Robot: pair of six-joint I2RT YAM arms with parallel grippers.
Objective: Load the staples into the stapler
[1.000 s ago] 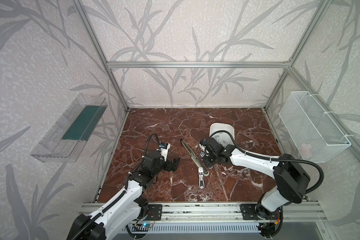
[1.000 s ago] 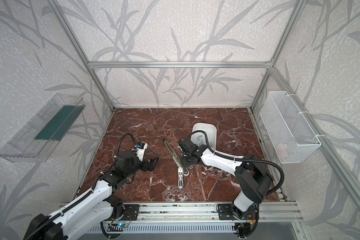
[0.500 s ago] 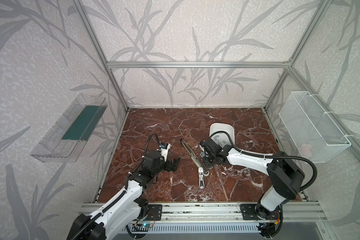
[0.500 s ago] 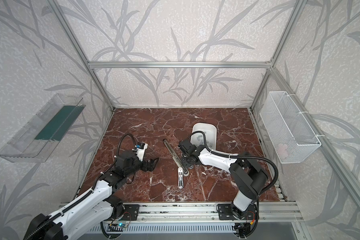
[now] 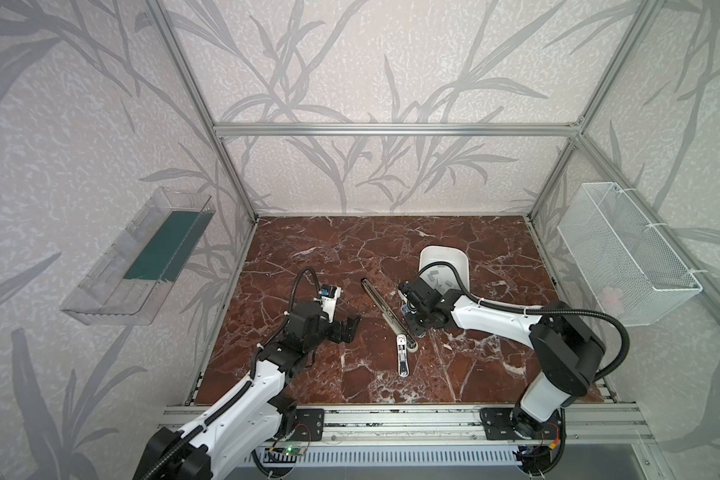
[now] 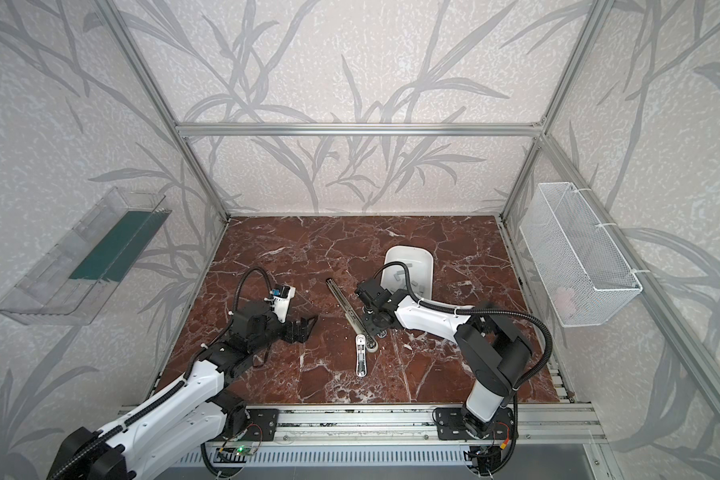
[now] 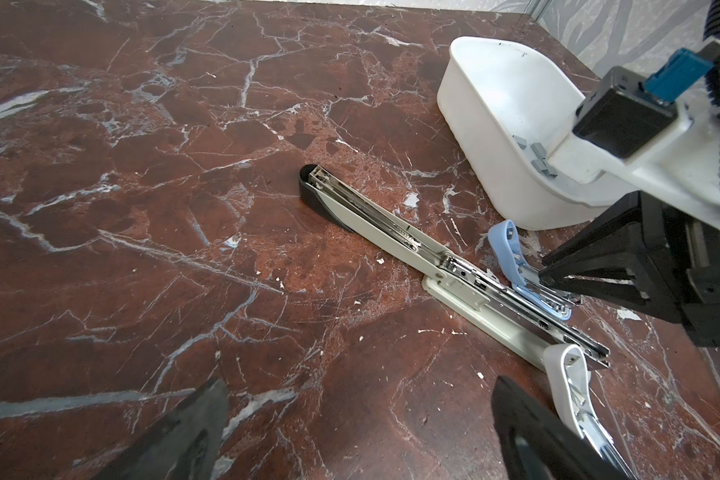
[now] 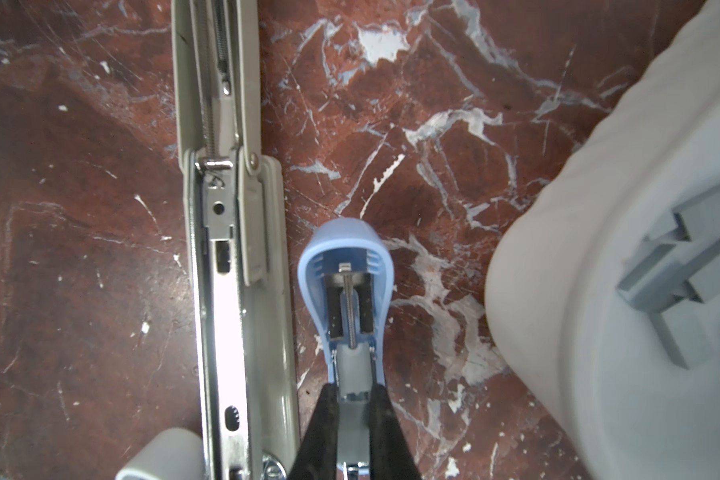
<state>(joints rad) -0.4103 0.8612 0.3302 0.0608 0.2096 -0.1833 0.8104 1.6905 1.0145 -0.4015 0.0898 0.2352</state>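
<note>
Right wrist view: your right gripper (image 8: 350, 390) has its jaws pinched narrow on a grey piece, over the lower body of the small blue stapler (image 8: 346, 282). The stapler's cover is swung up and its magazine channel is bared. The grey piece sits between the jaws; you cannot tell whether it is a staple strip or the stapler's own pusher. The staples (image 8: 682, 282) lie in a loose heap in the white tub (image 8: 558, 291), just beside the blue stapler.

Left wrist view: left gripper (image 7: 358, 395) hovers with jaws wide, holding nothing. It is apart from the long grey stapler (image 7: 391, 232), which lies opened flat on the worktop (image 7: 184, 166). A white stapler (image 7: 566, 382) lies at the long one's near end, touching or almost so.

Risks, by your judgement:
- The blue stapler looks light and unbraced, so a push along the channel may slide or tip it on the smooth marble.
- Its raised cover could drop shut on the jaws.
- Three staplers crowd together, so a careless pull-back may knock the neighbours.
- Strips in the heap overlap, so a pick may lift two or break one.
</note>
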